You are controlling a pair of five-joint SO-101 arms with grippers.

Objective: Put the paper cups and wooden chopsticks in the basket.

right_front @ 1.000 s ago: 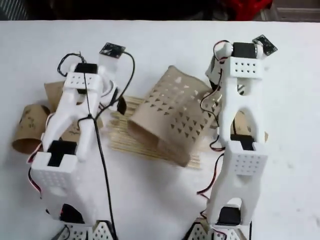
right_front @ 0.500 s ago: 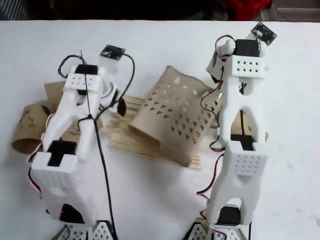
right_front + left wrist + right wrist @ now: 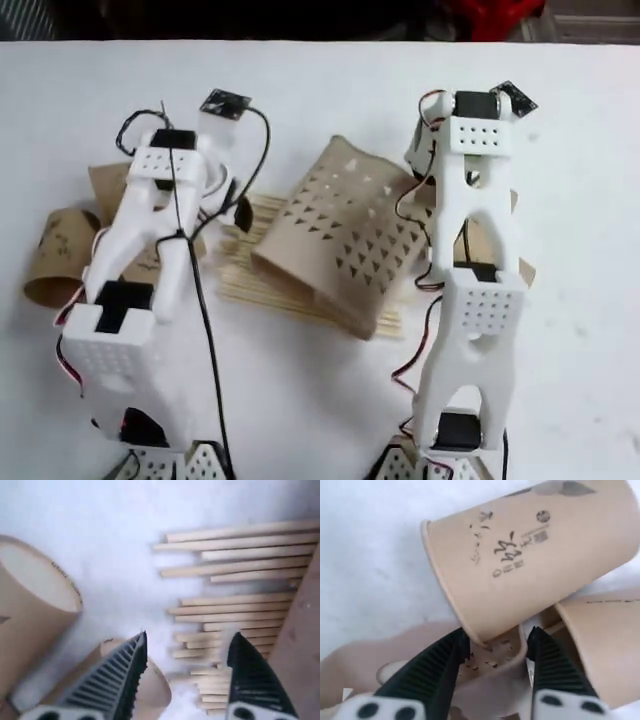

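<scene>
overhead, the basket [image 3: 345, 235] lies on its side at mid-table [image 3: 300, 80], between the left arm [image 3: 140, 240] and the right arm [image 3: 470, 230]. its long axis runs on a diagonal, from the near side by the left arm toward the right arm's wrist. which end is the mouth cannot be told. it rests on the wooden chopsticks [image 3: 250, 285], a flat sheaf with parallel long axes passing crosswise beneath it, free ends on the left arm's side. judgement: loading cannot start until the basket stands upright, off the sticks. two paper cups [image 3: 50, 262] lie tipped over beside the left arm.

left wrist view: the left gripper [image 3: 189, 636] stands with jaws well apart and holds nothing. it hangs low over the table, between a paper cup [image 3: 35, 605] and the stick ends, which point toward the gap. this placement likely prepares a pinch on the sticks.

right wrist view: the right gripper [image 3: 498, 632] has an edge of the basket filling the gap between its jaws, so it appears clamped on that edge, probably to right the basket. a further paper cup [image 3: 520, 565] lies on its side just beyond, mouth rim nearest the fingertips, base farther off.
</scene>
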